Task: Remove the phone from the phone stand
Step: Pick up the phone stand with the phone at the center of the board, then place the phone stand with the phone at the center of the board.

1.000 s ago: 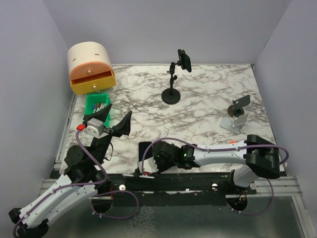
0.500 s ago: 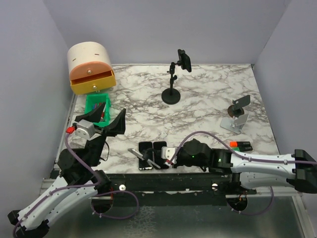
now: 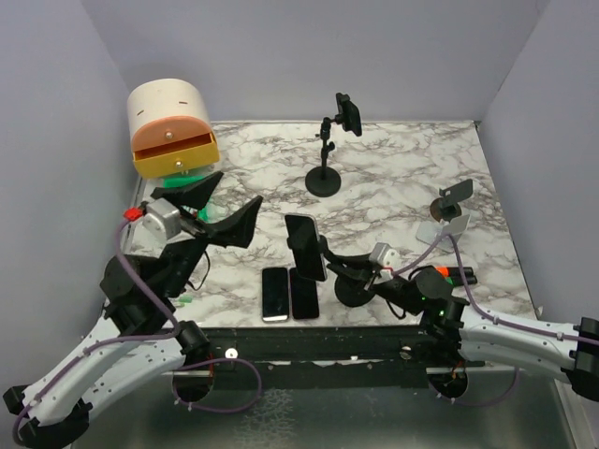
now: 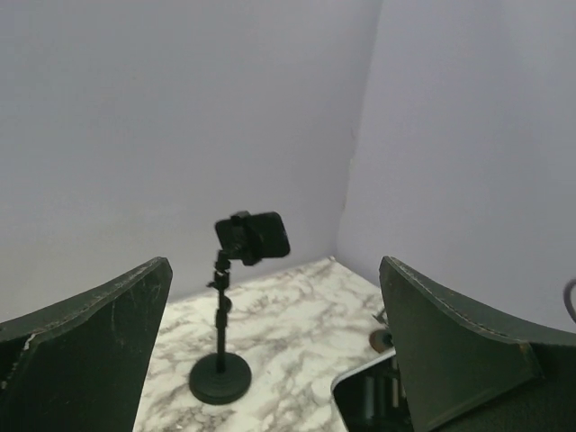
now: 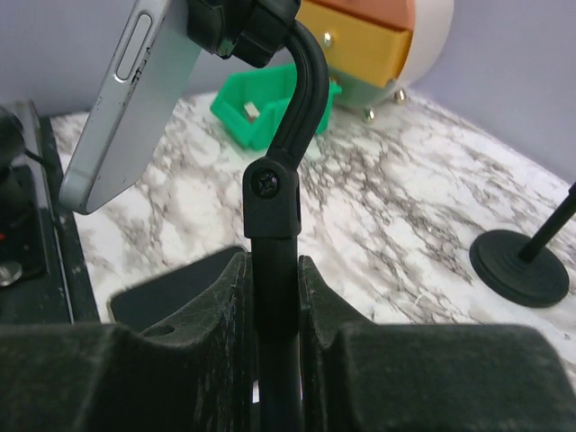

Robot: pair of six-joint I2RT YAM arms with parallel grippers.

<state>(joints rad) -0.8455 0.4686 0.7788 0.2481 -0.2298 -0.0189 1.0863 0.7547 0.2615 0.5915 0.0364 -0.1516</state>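
- Pinching the phone stand (image 5: 273, 229) by its upright pole, the right gripper (image 5: 273, 306) presses both fingers against the black rod, just below the screw joint.
- The phone (image 5: 126, 108) sits above that pinch and off to its left in the wrist view. It is clamped in the cradle at the end of the curved neck and tilted, so its silver edge and side button show.
- The left gripper (image 3: 239, 187) hovers with its fingers spread wide and nothing between them. The phone is to its right and nearer the arm bases, apart from both fingers.
- Handling, as a judgement: a rigid slab of moderate weight with a glass face and a smooth metal rim. It looks slippery, gives nothing under the pads, and is likely to crack if dropped.
- The best hold looks to be across the two long edges, on the part that sticks out of the cradle and away from the side button.
- The cradle is probably sprung, so the pull should run straight out of it. The jointed neck may swing, so the right gripper's hold on the pole matters.
- Two other phones (image 3: 276, 293) lie flat on the table beneath the clamped one, so a slip would land on them.
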